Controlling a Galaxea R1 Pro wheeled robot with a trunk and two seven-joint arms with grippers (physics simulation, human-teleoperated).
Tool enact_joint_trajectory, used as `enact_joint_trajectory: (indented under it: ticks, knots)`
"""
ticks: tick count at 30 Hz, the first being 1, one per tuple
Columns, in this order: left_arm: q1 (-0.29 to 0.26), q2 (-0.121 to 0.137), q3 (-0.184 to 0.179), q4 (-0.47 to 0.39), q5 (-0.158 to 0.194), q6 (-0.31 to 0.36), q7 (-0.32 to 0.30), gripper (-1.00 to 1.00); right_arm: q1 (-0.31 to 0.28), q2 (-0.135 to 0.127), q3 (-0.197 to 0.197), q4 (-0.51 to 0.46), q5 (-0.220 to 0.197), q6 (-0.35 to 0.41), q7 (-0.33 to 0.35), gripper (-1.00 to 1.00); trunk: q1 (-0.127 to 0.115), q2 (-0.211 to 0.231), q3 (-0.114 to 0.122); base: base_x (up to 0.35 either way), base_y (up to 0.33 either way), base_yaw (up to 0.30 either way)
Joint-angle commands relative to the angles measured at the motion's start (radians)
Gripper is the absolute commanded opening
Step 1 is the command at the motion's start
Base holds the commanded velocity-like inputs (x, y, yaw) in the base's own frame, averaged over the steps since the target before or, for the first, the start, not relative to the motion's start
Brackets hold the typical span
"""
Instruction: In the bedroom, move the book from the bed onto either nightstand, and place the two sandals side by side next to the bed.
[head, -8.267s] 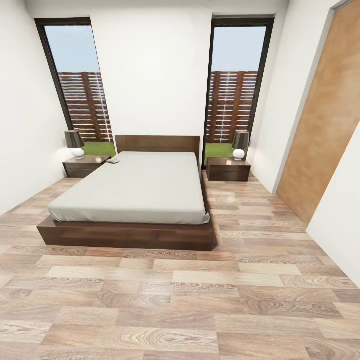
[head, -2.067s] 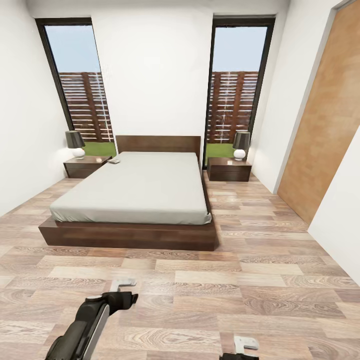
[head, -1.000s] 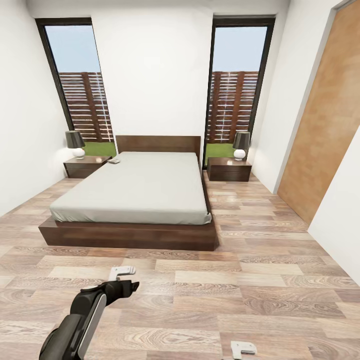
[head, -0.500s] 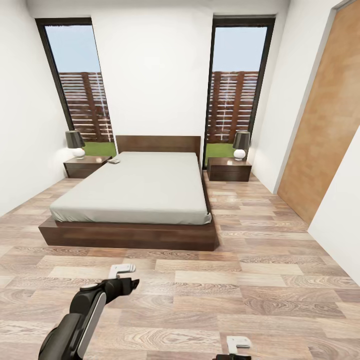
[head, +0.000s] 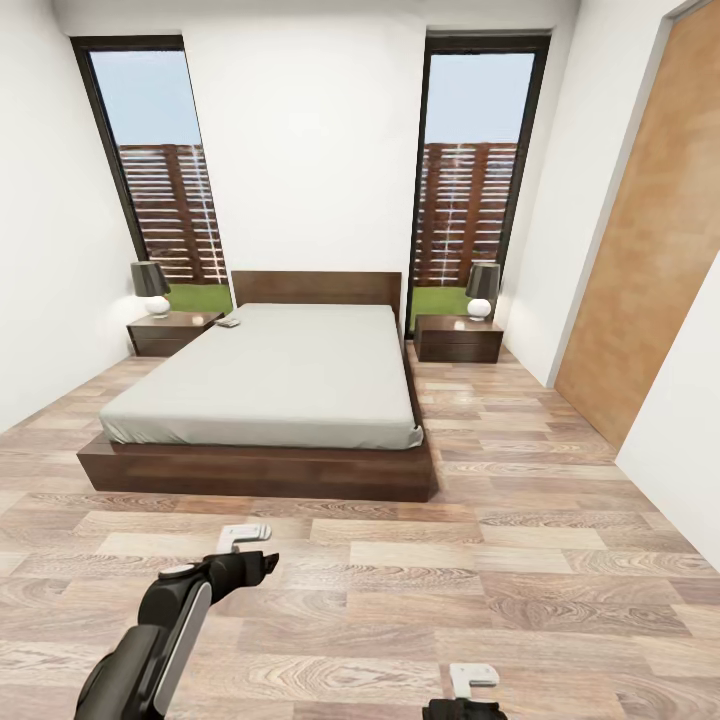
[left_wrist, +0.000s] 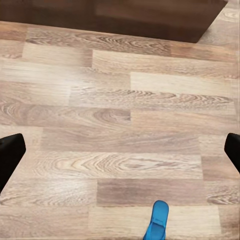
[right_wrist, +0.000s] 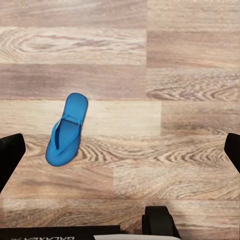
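Observation:
The bed (head: 270, 375), with a pale mattress on a dark wood base, stands ahead between two nightstands (head: 168, 332) (head: 458, 338). The book (head: 228, 322) is a small flat thing at the mattress's far left corner, beside the left nightstand. My left gripper (head: 245, 540) hovers over the floor short of the bed's foot. In the left wrist view it is open (left_wrist: 120, 150), with a blue sandal's tip (left_wrist: 157, 222) at the frame edge. My right gripper (head: 470, 680) is low at the right, open (right_wrist: 120, 150) above the floor, with a whole blue sandal (right_wrist: 66, 130) lying flat below it.
A lamp stands on each nightstand (head: 150, 285) (head: 481, 288). Tall windows flank the headboard. A brown door (head: 650, 230) fills the right wall. Wood-plank floor runs along both sides of the bed and across its foot. My own base (right_wrist: 160, 227) shows under the right wrist.
Both arms have come into the head view since the earliest frame. Over the last second the left gripper has crept slightly toward the bed and the right gripper has risen a little.

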Motion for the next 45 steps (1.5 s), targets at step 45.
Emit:
enact_joint_trajectory:
  ticks: [45]
  knots:
    - [-0.021,0.002,0.012,-0.077,0.013,0.008,-0.004,1.00,-0.046,0.041,0.042,-0.010,-0.024,-0.011,0.016,1.00,0.023,-0.043,-0.020,0.000,0.000,0.000]
